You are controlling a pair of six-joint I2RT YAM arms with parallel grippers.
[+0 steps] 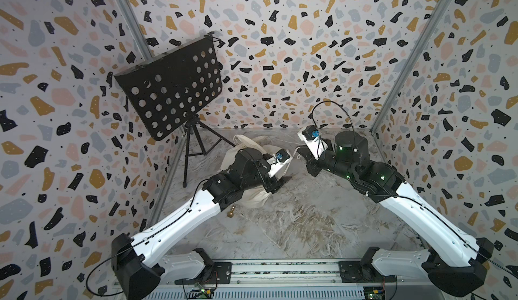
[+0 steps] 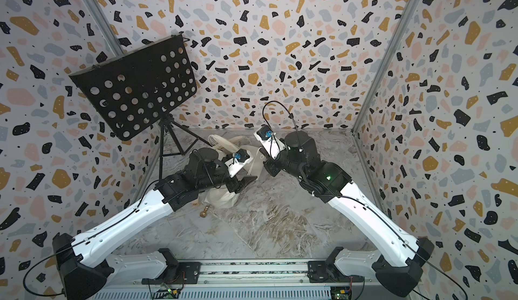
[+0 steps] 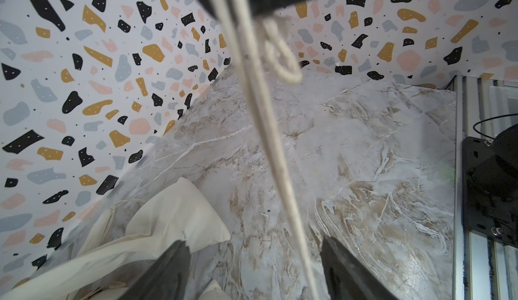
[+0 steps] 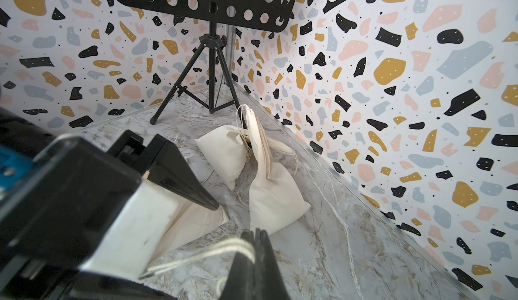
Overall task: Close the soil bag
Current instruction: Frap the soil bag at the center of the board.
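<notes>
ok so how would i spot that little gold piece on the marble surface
Find the black perforated music stand in the far left corner, then drop to the cream bags heaped before it. Just in front of the nearest bag lies the gold piece, small, the only gold-coloured thing on the marble surface.
</notes>
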